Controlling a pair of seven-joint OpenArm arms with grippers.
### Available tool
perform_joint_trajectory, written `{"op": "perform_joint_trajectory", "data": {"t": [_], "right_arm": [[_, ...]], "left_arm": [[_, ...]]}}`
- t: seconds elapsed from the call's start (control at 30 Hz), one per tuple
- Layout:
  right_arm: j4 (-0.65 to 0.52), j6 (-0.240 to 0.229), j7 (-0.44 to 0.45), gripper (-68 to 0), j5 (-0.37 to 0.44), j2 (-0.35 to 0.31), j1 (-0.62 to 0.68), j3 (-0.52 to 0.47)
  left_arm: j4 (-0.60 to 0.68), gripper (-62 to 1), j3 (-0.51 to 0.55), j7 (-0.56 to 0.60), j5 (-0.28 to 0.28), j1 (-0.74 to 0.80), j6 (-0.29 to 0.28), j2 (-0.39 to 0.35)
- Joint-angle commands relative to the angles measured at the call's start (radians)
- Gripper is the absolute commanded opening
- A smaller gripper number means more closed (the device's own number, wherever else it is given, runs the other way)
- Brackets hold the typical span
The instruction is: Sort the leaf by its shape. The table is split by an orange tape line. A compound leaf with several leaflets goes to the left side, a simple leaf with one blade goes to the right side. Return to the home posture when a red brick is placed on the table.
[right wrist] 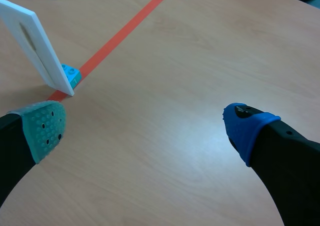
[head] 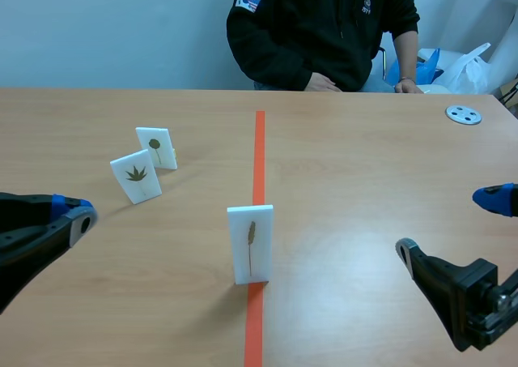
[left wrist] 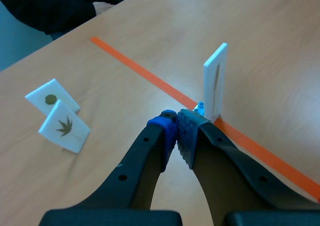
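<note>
Table [head: 380,189]: light wood, orange tape line [head: 259,152] down the middle.
Wall [head: 105,27]: pale blue; person [head: 324,27] seated opposite.
Left gripper [left wrist: 176,131]: pads together, nothing held.
Right gripper [right wrist: 145,127]: fingers apart.

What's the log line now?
left hand shut | right hand open | slender-leaf card upright on tape line | compound-leaf card, round-leaf card left of line | no red brick

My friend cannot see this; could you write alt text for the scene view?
A slender-leaf card stands on the orange tape line, a palmate-leaf card and a round-leaf card to its left. The left gripper and right gripper sit low; a person sits opposite.
</note>
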State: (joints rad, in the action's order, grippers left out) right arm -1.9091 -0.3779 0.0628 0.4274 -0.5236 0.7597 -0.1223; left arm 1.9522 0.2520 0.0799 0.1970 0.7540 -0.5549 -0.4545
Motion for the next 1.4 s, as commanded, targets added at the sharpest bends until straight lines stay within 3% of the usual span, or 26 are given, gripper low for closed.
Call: {"op": "perform_joint_trajectory", "data": {"t": [0.0,0.13,0.3,0.5,0.97,1.03,1.17,1.23,1.33,1.37], "right_arm": [[-0.019,0.004,0.014,-1.6,0.007,-0.002,-0.012,-0.001],[-0.019,0.004,0.014,-1.6,0.007,-0.002,-0.012,-0.001],[-0.019,0.004,0.014,-1.6,0.007,-0.002,-0.012,-0.001],[-0.019,0.004,0.014,-1.6,0.007,-0.002,-0.012,-0.002],[-0.019,0.004,0.013,-1.6,0.007,-0.002,-0.012,-0.002],[-0.019,0.004,0.011,-1.6,0.007,-0.002,-0.012,-0.002],[-0.019,0.004,0.011,-1.6,0.007,-0.002,-0.012,-0.002],[-0.019,0.004,0.011,-1.6,0.007,-0.002,-0.012,-0.002],[-0.019,0.004,0.011,-1.6,0.007,-0.002,-0.012,-0.002],[-0.019,0.004,0.011,-1.6,0.007,-0.002,-0.012,-0.002]], "left_arm": [[0.045,-57.3,0.026,-0.004,0.032,0.037,-0.002,0.010],[0.166,-57.3,0.116,-0.114,0.101,0.127,0.023,0.051],[0.244,-57.3,0.207,-0.240,0.182,0.182,0.131,0.126],[0.243,-57.3,0.280,-0.346,0.182,0.182,0.279,0.194],[0.239,-56.5,0.294,-0.332,0.189,0.179,0.260,0.185],[0.239,-49.3,0.294,-0.332,0.189,0.179,0.250,0.185],[0.239,-22.1,0.294,-0.332,0.189,0.179,0.244,0.185],[0.239,-10.0,0.294,-0.332,0.189,0.179,0.215,0.182],[0.239,0.6,0.285,-0.332,0.220,0.179,0.155,0.148],[0.239,1.4,0.283,-0.332,0.231,0.179,0.144,0.137]]}}
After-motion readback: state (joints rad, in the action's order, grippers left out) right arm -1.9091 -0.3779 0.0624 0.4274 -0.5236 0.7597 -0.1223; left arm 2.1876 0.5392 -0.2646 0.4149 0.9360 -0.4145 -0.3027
